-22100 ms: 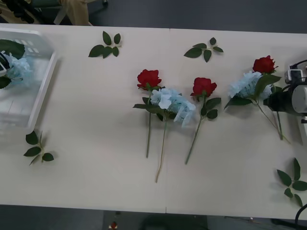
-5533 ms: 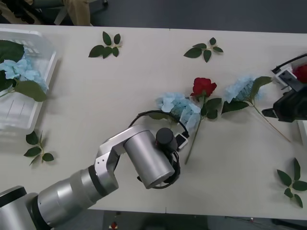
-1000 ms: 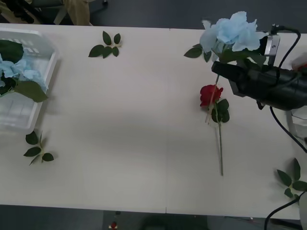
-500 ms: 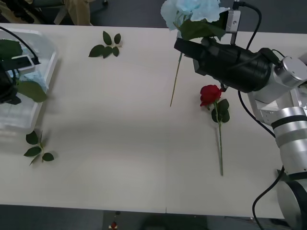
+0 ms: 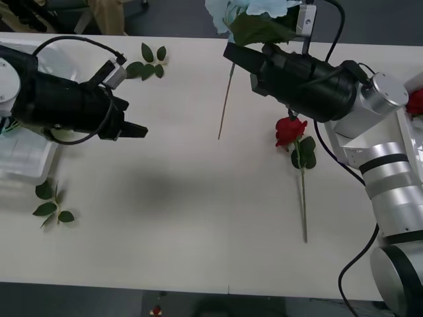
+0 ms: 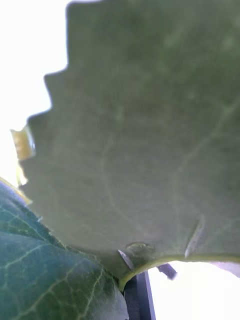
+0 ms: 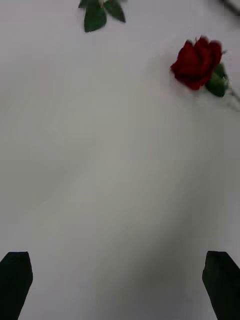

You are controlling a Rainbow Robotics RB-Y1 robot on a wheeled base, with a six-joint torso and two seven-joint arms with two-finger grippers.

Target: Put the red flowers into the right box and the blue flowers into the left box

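Observation:
My right gripper (image 5: 236, 58) is shut on a blue flower (image 5: 254, 10), held high over the far middle of the table. Its thin stem (image 5: 225, 99) hangs down toward the table. In the right wrist view a broad green leaf (image 6: 140, 140) of that flower lies right against the camera. One red flower (image 5: 291, 129) (image 7: 197, 62) lies on the table below the right arm, stem toward me. My left gripper (image 5: 134, 122) (image 7: 119, 285) hovers open over bare table, just right of the left box (image 5: 26, 155). A bit of red (image 5: 417, 102) shows at the right edge.
Loose green leaf sprigs lie at the far left and the near left. The left arm's body covers most of the left box. Bare tabletop stretches between the two grippers.
The right arm carried the blue flower further left. The left arm swung out from over the left box toward the table's middle.

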